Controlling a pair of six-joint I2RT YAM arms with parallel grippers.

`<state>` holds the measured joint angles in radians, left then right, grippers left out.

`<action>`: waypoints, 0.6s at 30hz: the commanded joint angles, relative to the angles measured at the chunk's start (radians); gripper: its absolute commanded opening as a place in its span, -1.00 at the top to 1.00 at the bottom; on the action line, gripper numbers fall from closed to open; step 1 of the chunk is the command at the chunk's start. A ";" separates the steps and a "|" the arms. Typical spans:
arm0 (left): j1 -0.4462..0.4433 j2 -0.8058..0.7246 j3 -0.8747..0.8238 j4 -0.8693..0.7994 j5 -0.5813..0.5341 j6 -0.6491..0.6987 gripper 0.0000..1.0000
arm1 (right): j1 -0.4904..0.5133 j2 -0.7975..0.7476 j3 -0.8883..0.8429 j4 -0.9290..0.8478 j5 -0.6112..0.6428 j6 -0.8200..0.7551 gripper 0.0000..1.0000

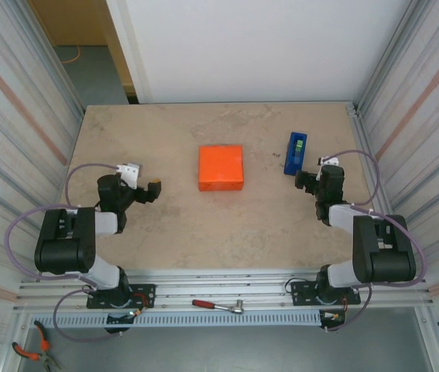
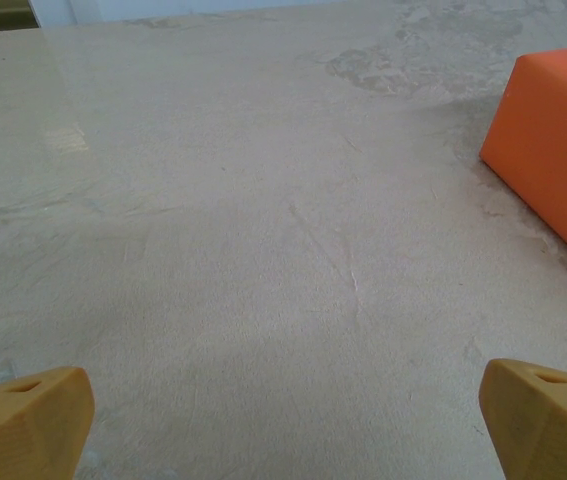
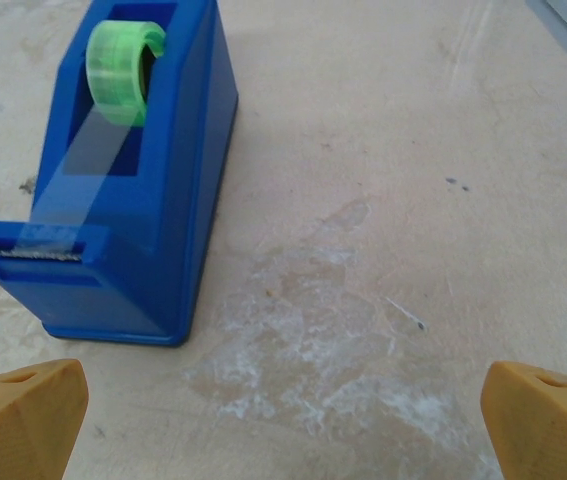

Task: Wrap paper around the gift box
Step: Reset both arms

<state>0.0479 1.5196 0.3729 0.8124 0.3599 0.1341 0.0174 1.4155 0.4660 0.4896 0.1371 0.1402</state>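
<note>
**Beige desk [image 1: 165, 225]: gift box [image 1: 221, 167] sits wrapped at centre**

Orange paper [image 2: 553, 150] covers the box, which lies between the arms and well apart from both. Left pincer [image 1: 143, 177] and right pincer [image 1: 318, 170] are both released and empty. Likely a light, stiff box. The thin paper may slip or tear, so take it by opposite side faces. Right wrist view shows a tape strip drawn to the tape dispenser [image 3: 123, 200] cutter, too small to read from overhead.

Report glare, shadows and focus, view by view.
Top external: even light, only faint shadows, the orange box vividly saturated. Left wrist: a pale glare patch on the table at upper left. Right wrist: the tape dispenser is sharp, with a bright streak on the table at upper right.
</note>
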 commanded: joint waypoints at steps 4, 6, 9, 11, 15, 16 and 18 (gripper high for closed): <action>0.003 -0.006 0.022 0.013 0.022 -0.008 -0.98 | -0.063 -0.012 0.005 0.062 -0.051 -0.044 -0.98; 0.003 -0.005 0.024 0.012 0.022 -0.008 -0.98 | -0.103 -0.003 0.007 0.065 -0.093 -0.002 -0.98; 0.004 -0.005 0.023 0.011 0.020 -0.009 -0.98 | -0.122 0.044 -0.085 0.312 -0.120 0.028 -0.98; 0.004 -0.003 0.025 0.011 0.020 -0.009 -0.98 | -0.069 0.079 -0.103 0.343 -0.098 -0.025 -0.98; 0.004 -0.004 0.026 0.008 0.009 -0.012 -0.97 | -0.032 0.122 -0.083 0.356 -0.093 -0.072 -0.98; 0.003 -0.003 0.027 0.005 -0.020 -0.019 -0.98 | -0.035 0.155 -0.066 0.386 -0.091 -0.069 -0.98; -0.017 -0.001 0.042 -0.017 -0.149 -0.046 -0.98 | -0.070 0.128 -0.042 0.268 -0.137 -0.040 -0.97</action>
<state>0.0429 1.5196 0.3779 0.8070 0.3271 0.1223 -0.0242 1.5539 0.3721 0.7742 0.0299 0.1081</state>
